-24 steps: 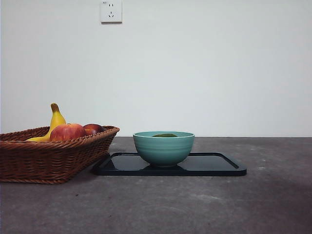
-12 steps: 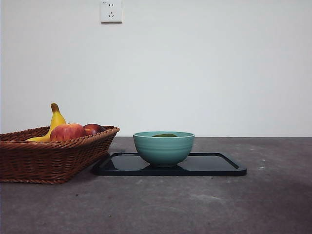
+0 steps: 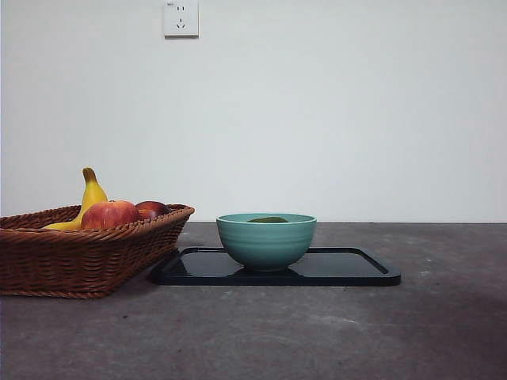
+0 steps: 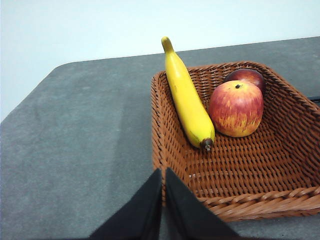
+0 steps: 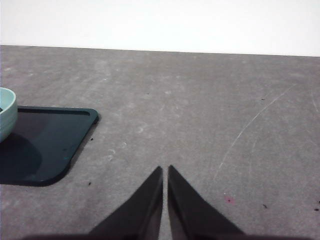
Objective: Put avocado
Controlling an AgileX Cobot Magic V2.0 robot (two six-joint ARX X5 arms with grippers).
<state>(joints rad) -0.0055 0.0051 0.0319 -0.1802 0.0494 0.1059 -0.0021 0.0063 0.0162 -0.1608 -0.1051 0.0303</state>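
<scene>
The avocado lies inside a teal bowl; only a dark green sliver of it shows above the rim in the front view. The bowl stands on a black tray. My left gripper is shut and empty, hanging over the near edge of a wicker basket. My right gripper is shut and empty above bare table, off to the side of the tray and the bowl's edge. Neither arm shows in the front view.
The wicker basket at the left holds a yellow banana, a red apple and a darker red fruit behind it. A wall socket sits high on the back wall.
</scene>
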